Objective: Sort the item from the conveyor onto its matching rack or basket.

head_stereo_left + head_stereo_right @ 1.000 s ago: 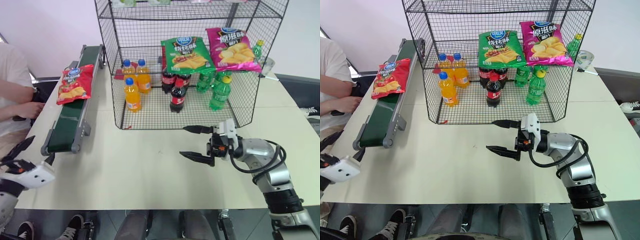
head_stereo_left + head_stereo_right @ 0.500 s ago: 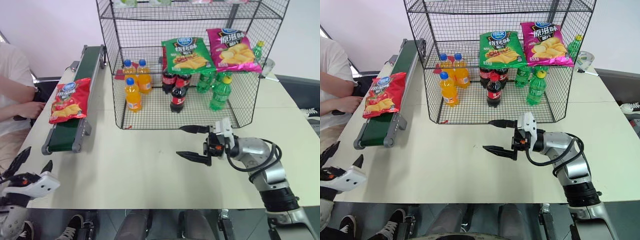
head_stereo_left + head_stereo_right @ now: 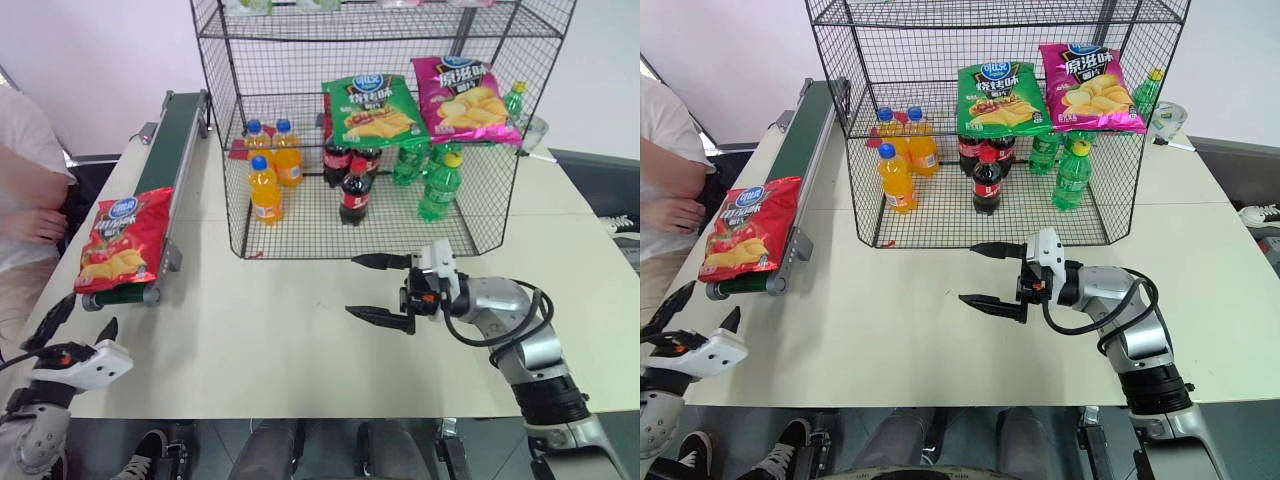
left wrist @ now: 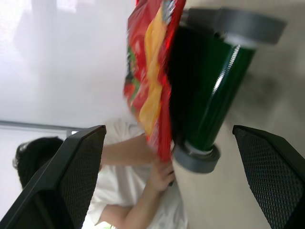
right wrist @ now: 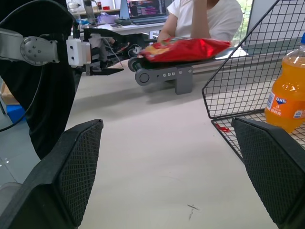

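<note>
The red crisp bag [image 3: 116,239] lies at the conveyor [image 3: 155,172]'s near end – the pick-up step – so the left gripper [image 3: 78,329], open and empty just short of it, must close in, while the right gripper [image 3: 381,289] hovers open mid-table.
</note>
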Controlling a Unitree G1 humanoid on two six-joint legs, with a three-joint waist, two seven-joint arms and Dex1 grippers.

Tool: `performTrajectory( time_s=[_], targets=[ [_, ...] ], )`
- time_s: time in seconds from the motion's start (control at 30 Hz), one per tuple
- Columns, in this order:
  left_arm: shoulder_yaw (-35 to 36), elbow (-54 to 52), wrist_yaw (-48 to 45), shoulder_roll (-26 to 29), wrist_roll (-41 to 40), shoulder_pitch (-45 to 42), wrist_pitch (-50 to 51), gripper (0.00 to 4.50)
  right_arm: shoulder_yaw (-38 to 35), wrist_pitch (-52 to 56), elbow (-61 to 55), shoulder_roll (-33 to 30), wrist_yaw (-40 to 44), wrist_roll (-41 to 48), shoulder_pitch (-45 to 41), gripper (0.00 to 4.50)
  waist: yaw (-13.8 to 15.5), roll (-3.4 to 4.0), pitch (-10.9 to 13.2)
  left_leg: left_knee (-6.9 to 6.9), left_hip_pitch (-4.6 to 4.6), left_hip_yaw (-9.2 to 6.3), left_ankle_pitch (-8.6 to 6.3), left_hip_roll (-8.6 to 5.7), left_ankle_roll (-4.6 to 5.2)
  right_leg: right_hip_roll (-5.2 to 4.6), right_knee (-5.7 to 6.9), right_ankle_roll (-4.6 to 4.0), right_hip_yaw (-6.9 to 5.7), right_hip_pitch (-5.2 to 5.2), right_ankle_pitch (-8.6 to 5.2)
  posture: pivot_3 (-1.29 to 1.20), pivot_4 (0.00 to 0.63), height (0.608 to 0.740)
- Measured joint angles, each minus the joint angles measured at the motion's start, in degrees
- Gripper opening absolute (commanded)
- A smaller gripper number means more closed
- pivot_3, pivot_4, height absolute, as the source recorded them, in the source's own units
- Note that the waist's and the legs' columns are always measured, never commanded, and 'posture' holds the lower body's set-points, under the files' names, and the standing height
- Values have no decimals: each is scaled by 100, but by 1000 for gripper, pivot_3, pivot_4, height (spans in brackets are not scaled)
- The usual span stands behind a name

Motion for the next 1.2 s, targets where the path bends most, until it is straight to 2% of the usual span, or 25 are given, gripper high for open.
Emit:
performTrajectory(
  time_s=[0.37,0.47,0.67,0.7,0.97,1.2],
  targets=[
    [-215,322,157,54,-6,-353,117,4464,-1,-110,88,19,-9,-126,-55,4500,7,-3,-2,1,1,-1,4,-1,-6,0,8,0,-1,-1,0,0,150,740],
    [-223,333,157,113,-55,-420,89,3594,-2,-116,91,20,-14,-167,-56,4500,5,-3,-2,1,1,-1,5,-1,-7,0,8,0,-1,-2,0,0,150,740],
    [-222,330,173,135,-144,-341,57,461,-9,-165,94,20,-48,-174,-54,4500,-5,-3,-2,0,1,-1,5,0,-7,0,9,0,0,-2,0,0,150,740],
    [-221,330,186,135,-144,-316,66,65,-9,-183,95,20,-52,-178,-54,4500,-1,-3,-2,0,1,-1,5,0,-7,0,9,0,0,-1,0,0,150,740],
    [-189,41,291,134,-191,-89,62,65,-9,-240,121,24,-86,-210,-54,4500,4,-3,-2,1,1,-1,5,-1,-7,-1,9,0,0,0,0,0,150,740],
    [311,-1420,69,-4,-398,311,242,65,-72,-301,168,-53,-101,-210,16,4500,12,-4,-3,2,1,-2,5,0,-7,-1,8,-1,0,1,0,0,150,740]
  ],
)
